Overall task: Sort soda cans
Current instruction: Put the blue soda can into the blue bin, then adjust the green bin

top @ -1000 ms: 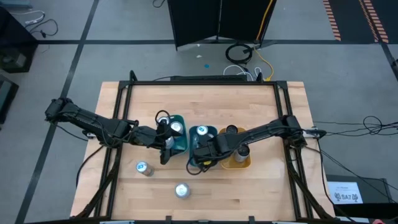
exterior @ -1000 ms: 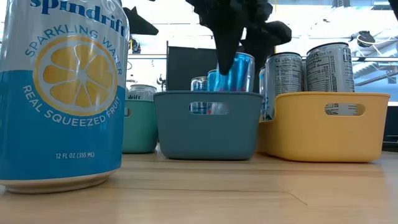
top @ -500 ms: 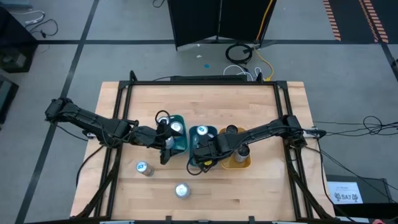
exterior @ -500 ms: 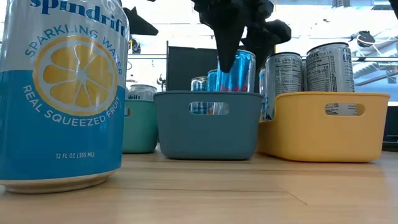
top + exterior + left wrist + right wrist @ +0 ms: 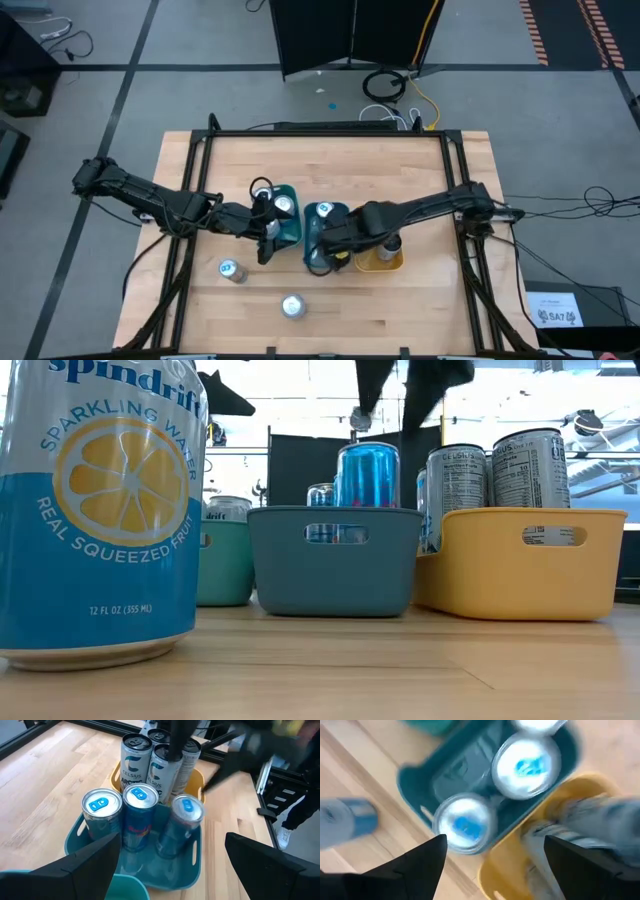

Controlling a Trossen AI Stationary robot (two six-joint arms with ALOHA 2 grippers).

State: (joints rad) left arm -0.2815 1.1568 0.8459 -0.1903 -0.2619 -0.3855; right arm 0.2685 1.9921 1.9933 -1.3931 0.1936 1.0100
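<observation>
Right pincer hangs above the blue-grey tray, fingers spread, nothing between them. The blue can right below stands upright in that tray, free of the fingers. In the high view the right pincer sits over the middle tray, arm reaching in from the right side of the tabletop.

Left pincer is over the near edge of the teal tray, spread wide, empty. Its wrist view shows both dark fingers far apart with nothing in the gap.

Can positions:
- Blue-grey tray: three blue-top cans upright, close together. Right wrist view is blurred but shows two blue-marked tops inside it.
- Yellow tray: silver cans upright, taller than the rim. Left wrist view shows a cluster of dark-top cans in the yellow tray, just behind the blue ones.
- Teal tray: at least one can, top just above the rim. High view shows silver tops there.
- Loose on the tabletop: two upright cans, one left-front, one centre-front, well apart from the trays. One of them, a blue lemon-print can, fills the left of the low view.

Trays sit in a row, touching or nearly touching: teal, blue-grey, yellow from left to right.
</observation>
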